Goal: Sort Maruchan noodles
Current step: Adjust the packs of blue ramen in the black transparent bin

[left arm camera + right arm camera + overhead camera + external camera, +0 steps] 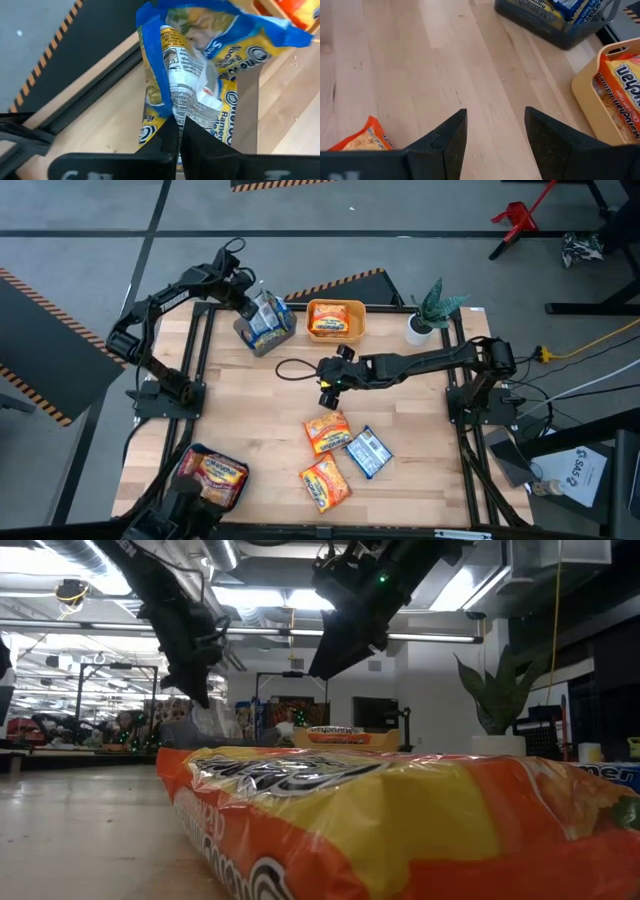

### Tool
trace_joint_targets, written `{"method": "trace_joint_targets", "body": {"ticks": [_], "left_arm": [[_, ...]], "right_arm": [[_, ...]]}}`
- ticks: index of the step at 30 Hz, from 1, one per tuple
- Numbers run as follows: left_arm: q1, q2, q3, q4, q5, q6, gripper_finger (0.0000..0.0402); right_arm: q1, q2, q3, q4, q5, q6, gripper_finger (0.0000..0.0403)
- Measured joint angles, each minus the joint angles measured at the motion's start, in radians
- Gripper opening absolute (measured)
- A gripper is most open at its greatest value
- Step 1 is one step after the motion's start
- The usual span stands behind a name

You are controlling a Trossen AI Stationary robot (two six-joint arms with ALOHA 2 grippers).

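Observation:
My left gripper (pixel 258 308) is over the grey bin (pixel 262 338) at the table's far left, shut on a blue noodle packet (pixel 200 60). The bin holds more blue packets (pixel 570 7). My right gripper (pixel 328 383) hovers open over bare wood near the table's middle (pixel 495 135), touching nothing. Two orange packets (pixel 327 430) (pixel 325 483) and one blue packet (pixel 367 452) lie flat on the near part of the table. The yellow-orange bin (pixel 336 320) holds an orange packet (pixel 625 85). The teal bin (pixel 210 477) at the near left holds red-pink packets. My left gripper pinches the blue packet between its two fingers (pixel 165 142) at a crumpled edge (pixel 180 112), coming from above and pointing down. The packet hangs below the fingers over the grey bin. Whether its lower end rests in the bin cannot be told.
A potted plant (pixel 430 315) stands at the far right corner. A black cable loop (pixel 290 368) sticks out from my right gripper above the wood. The low view is mostly filled by an orange packet (pixel 400 830) close to the camera. Bare wood spreads across the table's middle left.

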Motion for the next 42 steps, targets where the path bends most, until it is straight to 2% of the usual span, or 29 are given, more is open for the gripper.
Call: {"method": "trace_joint_targets", "body": {"ticks": [4,10,17,20,23,26,29,33,42], "left_arm": [[-0.02,-0.051,0.0,-0.006,-0.015,0.078,0.0001],[-0.104,-0.09,0.0,-0.005,-0.02,0.348,0.0001],[-0.237,-0.089,0.0,0.017,-0.19,0.712,0.0],[-0.287,-0.089,0.0,0.077,-0.28,0.845,0.0],[-0.315,-0.089,0.0,0.153,-0.324,0.935,0.0],[-0.328,-0.089,0.0,0.245,-0.36,0.969,0.0],[-0.327,-0.089,0.0,0.285,-0.339,0.97,0.0],[-0.318,-0.075,0.0,0.267,-0.297,0.979,0.0],[-0.318,-0.027,0.0,0.172,-0.307,0.963,0.0]], "right_arm": [[0.0,0.0,0.0,0.0,0.0,0.0,0.0186],[0.0,0.0,0.0,0.0,0.0,0.0,0.0186],[0.0,0.0,0.0,-0.019,-0.002,0.0,0.0186],[0.0,0.0,0.0,-0.043,-0.002,0.0,0.0186],[0.0,0.0,0.0,-0.053,-0.001,0.0,0.0186],[0.0,0.0,0.0,-0.052,-0.002,0.0,0.0186],[0.0,0.0,0.0,-0.052,-0.001,0.0,0.0186],[0.0,0.0,0.0,-0.052,-0.002,0.0,0.0186],[0.001,0.0,0.0,-0.052,-0.003,0.006,0.0186]]}}
